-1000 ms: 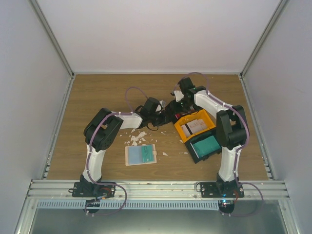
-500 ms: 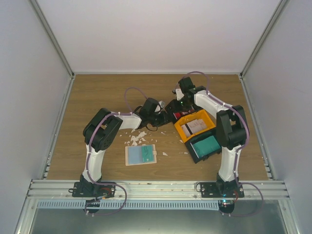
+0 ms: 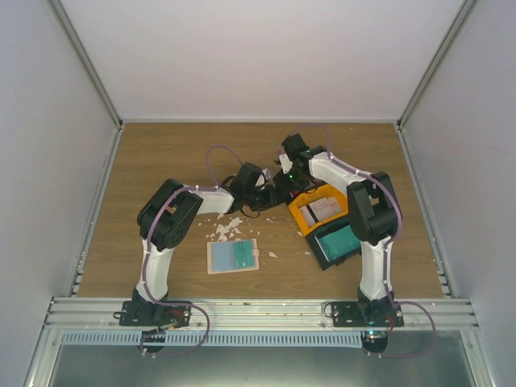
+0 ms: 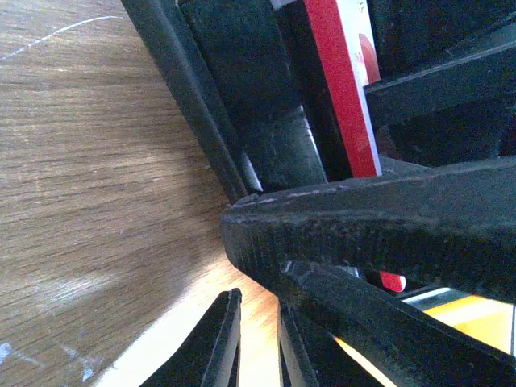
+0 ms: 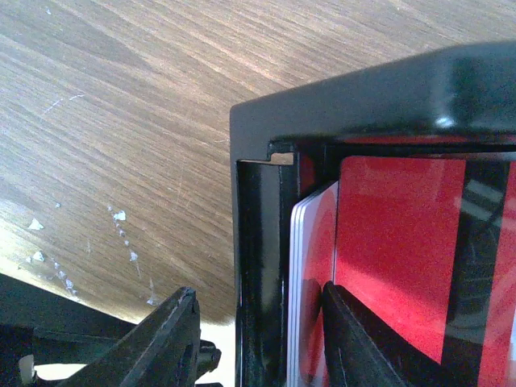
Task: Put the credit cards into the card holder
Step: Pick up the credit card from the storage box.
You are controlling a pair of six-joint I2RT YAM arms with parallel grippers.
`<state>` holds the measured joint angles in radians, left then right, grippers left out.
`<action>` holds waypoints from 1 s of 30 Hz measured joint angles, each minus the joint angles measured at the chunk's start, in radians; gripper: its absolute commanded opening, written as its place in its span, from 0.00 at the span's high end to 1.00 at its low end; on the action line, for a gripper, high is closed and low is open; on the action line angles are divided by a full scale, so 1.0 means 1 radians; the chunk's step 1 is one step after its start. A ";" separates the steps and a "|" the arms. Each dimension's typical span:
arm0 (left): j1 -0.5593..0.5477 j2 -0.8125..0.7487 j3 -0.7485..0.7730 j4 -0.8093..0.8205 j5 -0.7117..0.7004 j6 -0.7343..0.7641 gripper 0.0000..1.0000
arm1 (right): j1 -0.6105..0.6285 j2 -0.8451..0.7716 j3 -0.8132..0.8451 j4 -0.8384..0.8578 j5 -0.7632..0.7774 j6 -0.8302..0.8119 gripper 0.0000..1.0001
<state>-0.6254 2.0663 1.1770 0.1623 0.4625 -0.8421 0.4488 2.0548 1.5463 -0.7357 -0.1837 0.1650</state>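
The card holder (image 3: 232, 256) lies open on the table at front centre, its pale bluish inside facing up. Red credit cards (image 5: 403, 242) stand in a small black bin (image 5: 258, 201). My right gripper (image 5: 258, 343) is open and straddles the bin's wall, one finger outside and the other inside against the red cards. In the top view it (image 3: 286, 177) hangs over that bin and hides it. My left gripper (image 3: 272, 193) sits just left of the bin, its fingers nearly together and empty (image 4: 258, 339). A red card (image 4: 343, 81) also shows in the left wrist view.
A yellow bin (image 3: 305, 216) holds white/grey cards. A black bin (image 3: 322, 256) in front of it holds teal cards. White crumbly scraps (image 3: 226, 228) lie between the left arm and the card holder.
My right gripper has moved left and down over the bin of red cards, covering it in the top view. The left arm has barely moved.
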 measured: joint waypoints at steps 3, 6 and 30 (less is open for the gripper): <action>0.002 0.000 -0.002 0.002 0.000 -0.001 0.83 | -0.001 0.002 0.005 -0.006 -0.009 0.000 0.61; 0.002 0.000 -0.005 0.001 0.000 -0.002 0.83 | -0.002 0.002 0.010 -0.009 -0.015 0.000 0.62; 0.006 0.000 -0.005 -0.002 0.000 -0.003 0.83 | -0.006 -0.036 0.012 -0.010 -0.036 0.020 0.68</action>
<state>-0.6189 2.0663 1.1721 0.1608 0.4625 -0.8448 0.4431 2.0186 1.5581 -0.7452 -0.2195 0.1848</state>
